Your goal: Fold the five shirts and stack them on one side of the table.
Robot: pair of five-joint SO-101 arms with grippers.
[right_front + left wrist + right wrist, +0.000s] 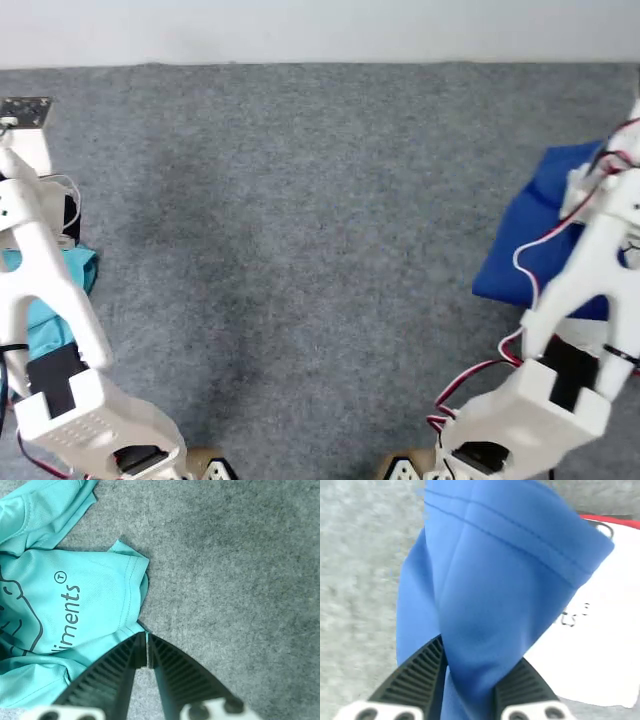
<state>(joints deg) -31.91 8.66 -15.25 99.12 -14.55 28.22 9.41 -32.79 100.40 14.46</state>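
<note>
Holding the blue shirt (pixel 505 580) in my right gripper (pixel 470 667) at the right edge of the table (pixel 300 200).
The jaws are clamped on a bunched fold, and the cloth runs away from the tips over what looks like a white shirt (pixel 600 645). I judge the next step is to let it go at the right edge. My left gripper (pixel 147 652) is closed, with its tips at the hem of the crumpled teal shirt (pixel 75 595) at the left edge, well apart from the blue.
</note>
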